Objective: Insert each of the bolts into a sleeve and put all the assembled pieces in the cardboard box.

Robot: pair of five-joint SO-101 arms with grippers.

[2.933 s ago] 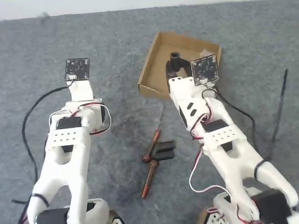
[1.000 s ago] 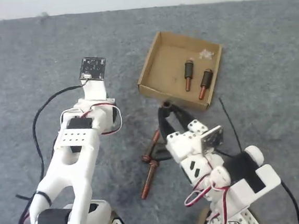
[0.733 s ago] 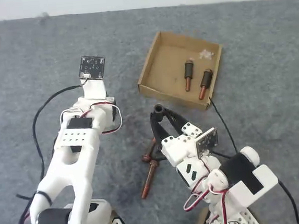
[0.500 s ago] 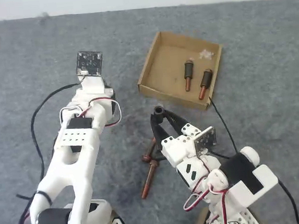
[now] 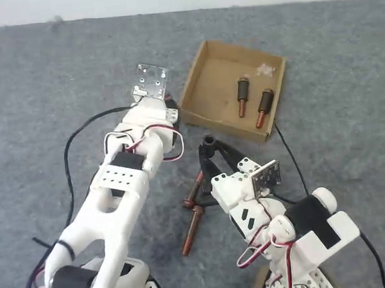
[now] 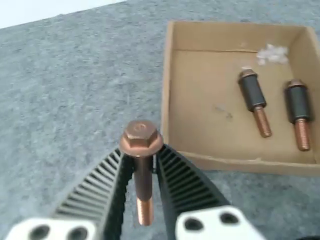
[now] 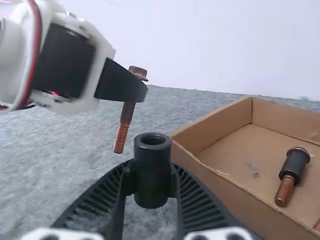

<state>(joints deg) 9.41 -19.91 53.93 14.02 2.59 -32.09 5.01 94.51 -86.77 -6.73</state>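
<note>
My left gripper (image 6: 143, 161) is shut on a copper bolt (image 6: 142, 138), held upright with its hex head up. In the high view it (image 5: 167, 112) hangs just left of the cardboard box (image 5: 221, 124). My right gripper (image 7: 151, 173) is shut on a black sleeve (image 7: 152, 150), upright with its bore facing up. In the high view that sleeve (image 5: 209, 142) is just in front of the box. In the right wrist view the left gripper (image 7: 122, 86) holds the bolt (image 7: 124, 126) just beyond and above the sleeve, apart from it. Two assembled pieces (image 5: 243, 96) (image 5: 265, 107) lie in the box.
Two loose copper bolts (image 5: 196, 183) (image 5: 192, 230) lie on the grey carpet between the arms, close to the right arm's wrist. The box wall (image 6: 167, 100) stands right beside the held bolt. Black cables trail beside both arms.
The right arm came back from over the box and now holds the sleeve up in front of it. The left arm has swung right with its bolt, toward the box and the sleeve.
</note>
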